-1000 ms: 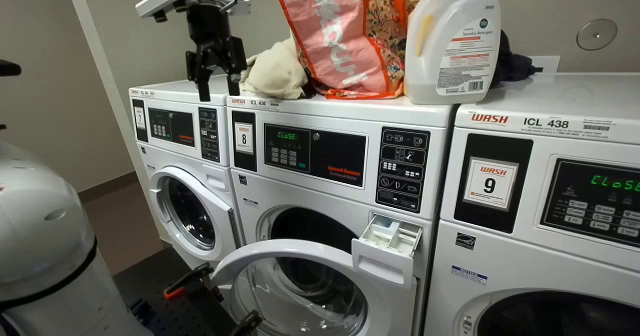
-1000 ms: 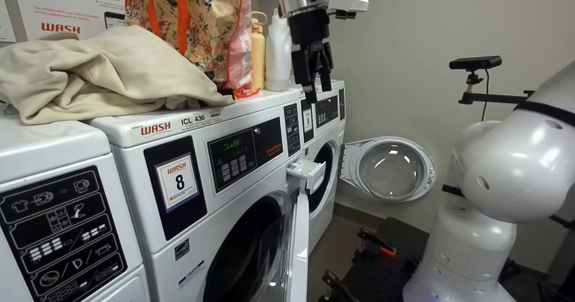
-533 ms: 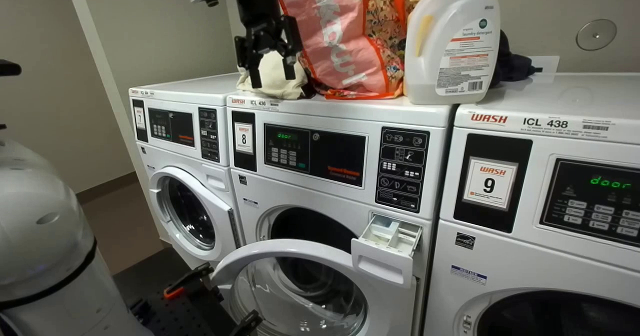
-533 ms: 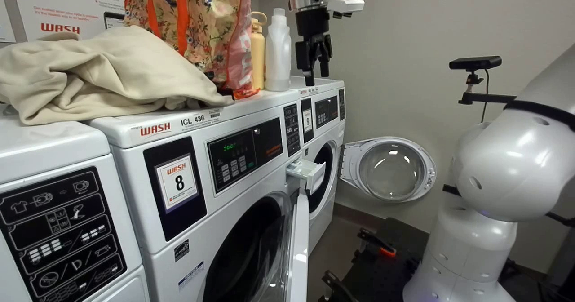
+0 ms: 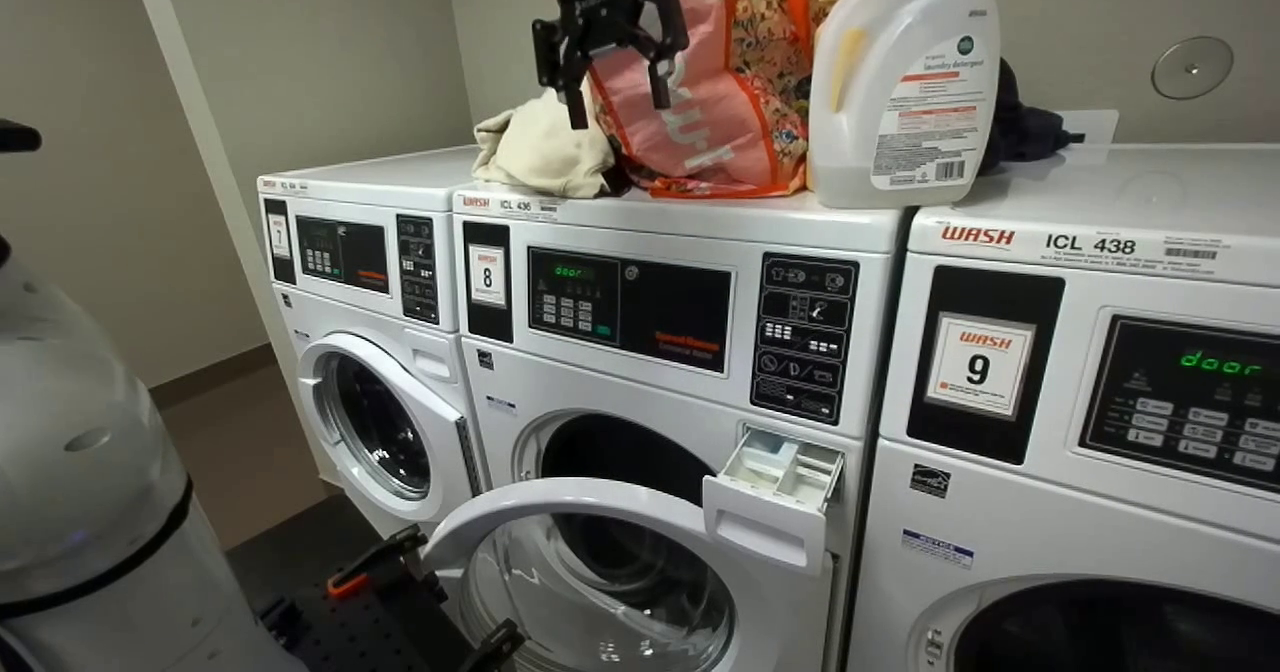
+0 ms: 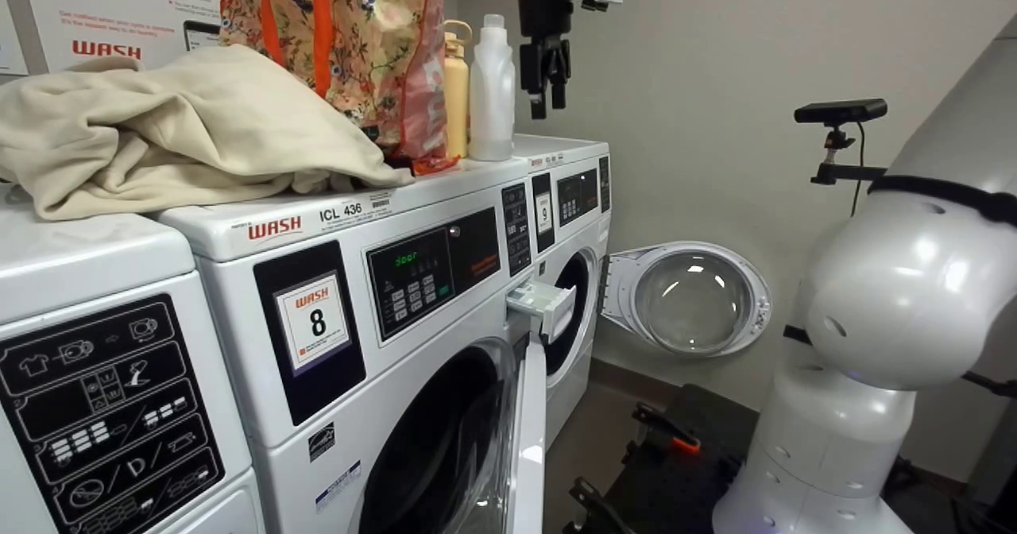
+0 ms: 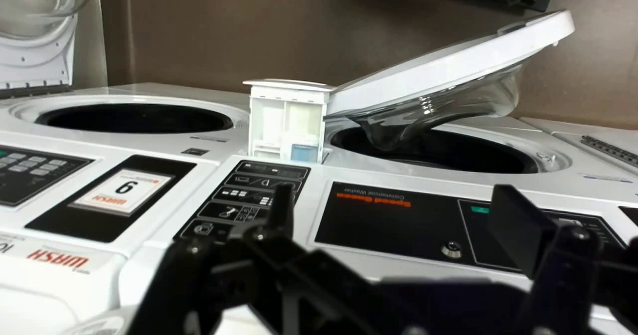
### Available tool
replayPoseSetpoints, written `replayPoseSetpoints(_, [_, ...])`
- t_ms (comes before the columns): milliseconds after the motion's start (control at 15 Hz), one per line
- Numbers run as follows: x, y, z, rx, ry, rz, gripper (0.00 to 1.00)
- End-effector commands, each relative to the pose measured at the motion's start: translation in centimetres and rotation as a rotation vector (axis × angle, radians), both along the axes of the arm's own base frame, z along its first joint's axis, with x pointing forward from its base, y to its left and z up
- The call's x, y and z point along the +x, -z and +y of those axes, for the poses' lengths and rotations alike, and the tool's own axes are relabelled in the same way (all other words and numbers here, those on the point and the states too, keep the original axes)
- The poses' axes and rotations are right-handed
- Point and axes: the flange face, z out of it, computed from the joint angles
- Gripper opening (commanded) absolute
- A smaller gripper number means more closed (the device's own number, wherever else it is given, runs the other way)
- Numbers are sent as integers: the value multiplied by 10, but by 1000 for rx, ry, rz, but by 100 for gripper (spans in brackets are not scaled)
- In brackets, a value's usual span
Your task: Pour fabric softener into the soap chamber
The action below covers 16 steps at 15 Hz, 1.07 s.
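Observation:
The fabric softener is a large whitish jug (image 5: 905, 177) with a built-in handle and a red-and-white label, upright on top of washer 8. It also shows edge-on in an exterior view (image 6: 493, 105). The soap chamber is a small white drawer (image 5: 765, 532) pulled out of washer 8, with divided compartments and a bluish insert. It also shows in an exterior view (image 6: 556, 311) and in the wrist view (image 7: 287, 95). My gripper (image 5: 620, 110) is open and empty, pointing down, above the washer tops and apart from the jug. It shows too in an exterior view (image 6: 548, 106) and the wrist view (image 7: 396, 200).
A patterned bag (image 5: 690, 82), a yellow-orange bottle (image 6: 457, 105) and a beige cloth (image 6: 191, 137) sit on the washer tops. Washer 8's round door (image 5: 590, 497) hangs open below the drawer. Another open door (image 6: 691, 299) sticks out farther along. A black clamped platform (image 5: 340, 612) stands below.
My gripper has risen and shifted sideways, across in front of the bag, nearer the jug. It stays open. The green displays changed from "CLoSE" to "door".

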Motion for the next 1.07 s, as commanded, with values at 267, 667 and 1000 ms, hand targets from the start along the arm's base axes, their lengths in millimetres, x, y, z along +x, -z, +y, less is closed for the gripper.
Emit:
replayPoseSetpoints(267, [34,-41,-88,-42,-200,-35,100])
replayPoseSetpoints(667, [78,-22,-149,7,-363,-93,100])
replayPoseSetpoints(1000, [82,-21,-164,111,-485,-154,100])
